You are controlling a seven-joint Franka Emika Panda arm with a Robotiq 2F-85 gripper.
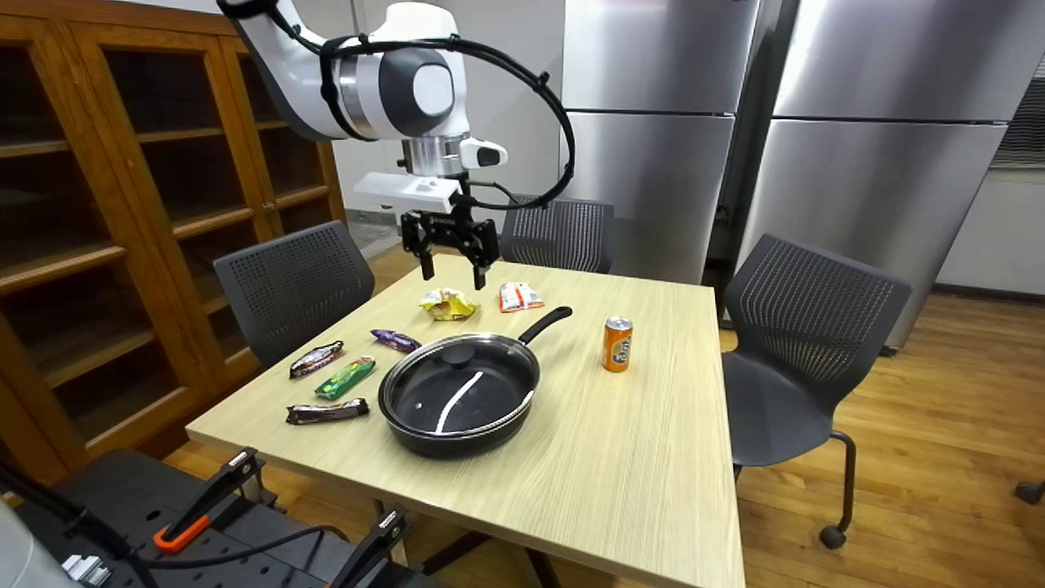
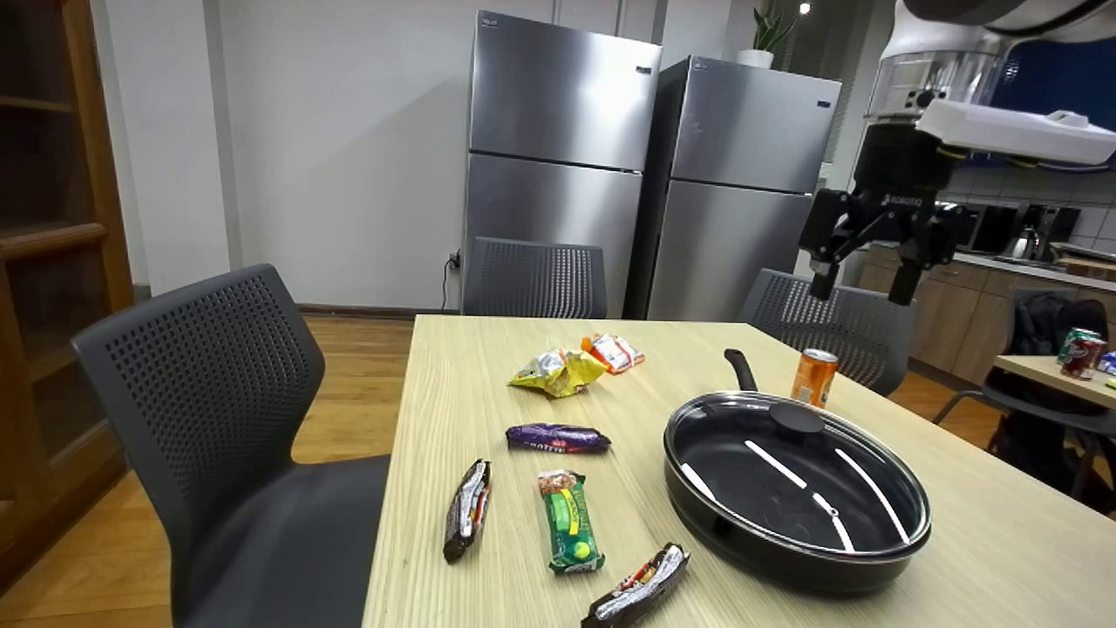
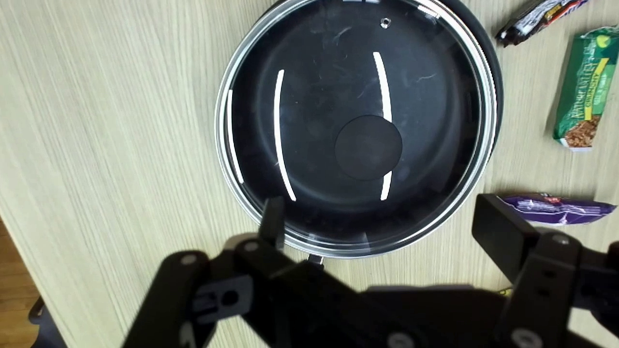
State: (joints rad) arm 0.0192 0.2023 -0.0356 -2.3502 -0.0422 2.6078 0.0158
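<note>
2 parted, empty fingers (image 3: 504,237) of the gripper (image 1: 454,276) are being held higher than the pan (image 1: 457,446).

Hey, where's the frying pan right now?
In an exterior view, the lidded frying pan sits on the table, right of the green bar and left of the orange can.

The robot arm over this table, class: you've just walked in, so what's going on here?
A robot arm has its gripper hanging open above the table, holding nothing. On the table a black frying pan sits with its glass lid on. Four wrapped bars, a yellow bag and a white-and-orange packet lie about, and an orange Fanta can stands upright.
</note>
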